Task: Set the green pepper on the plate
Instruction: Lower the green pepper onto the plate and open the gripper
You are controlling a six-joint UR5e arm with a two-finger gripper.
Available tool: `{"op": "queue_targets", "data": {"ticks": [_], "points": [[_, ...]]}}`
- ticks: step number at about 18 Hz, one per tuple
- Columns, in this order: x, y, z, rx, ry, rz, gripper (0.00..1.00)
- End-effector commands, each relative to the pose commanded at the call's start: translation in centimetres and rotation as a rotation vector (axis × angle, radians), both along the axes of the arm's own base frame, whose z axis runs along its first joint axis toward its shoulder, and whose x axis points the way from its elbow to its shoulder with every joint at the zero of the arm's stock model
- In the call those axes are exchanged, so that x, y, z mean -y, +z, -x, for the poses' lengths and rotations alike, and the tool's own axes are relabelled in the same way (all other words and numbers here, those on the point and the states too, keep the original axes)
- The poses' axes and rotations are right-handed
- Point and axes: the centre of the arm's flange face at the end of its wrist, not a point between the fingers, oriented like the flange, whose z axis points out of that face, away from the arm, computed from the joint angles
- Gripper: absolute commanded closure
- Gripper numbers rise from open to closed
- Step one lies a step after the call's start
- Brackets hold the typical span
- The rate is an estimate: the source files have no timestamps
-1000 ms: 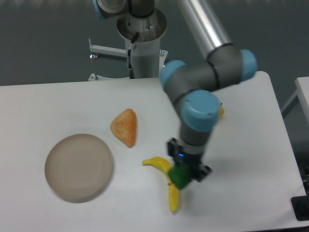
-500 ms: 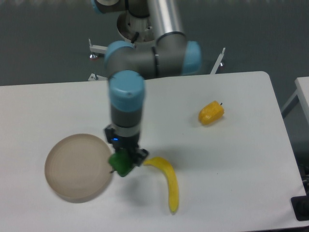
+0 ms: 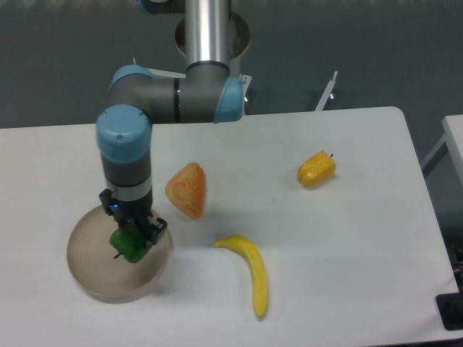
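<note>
Hanging over the lower left of the frame, the end effector is clamped on the green pepper, poised above the plate for release. Whether the pepper touches the dish is unclear. An orange wedge, banana and yellow pepper lie apart on the bench.

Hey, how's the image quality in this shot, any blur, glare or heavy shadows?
Fixed camera: overall a bit soft, with fine detail on the jaws smeared; light is even and diffuse, with only faint shadows beside the banana and plate; a bright streak of glare runs down the metal arm tube; the green pepper reads clearly over the plate.
</note>
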Motion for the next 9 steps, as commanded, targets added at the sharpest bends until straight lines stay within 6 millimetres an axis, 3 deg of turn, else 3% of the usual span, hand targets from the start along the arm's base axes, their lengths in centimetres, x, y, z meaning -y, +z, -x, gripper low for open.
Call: {"op": "queue_targets", "data": {"ticks": [9], "points": [[-0.2, -3.0, -1.4, 0.009, -0.026, 0.045, 0.67]]}}
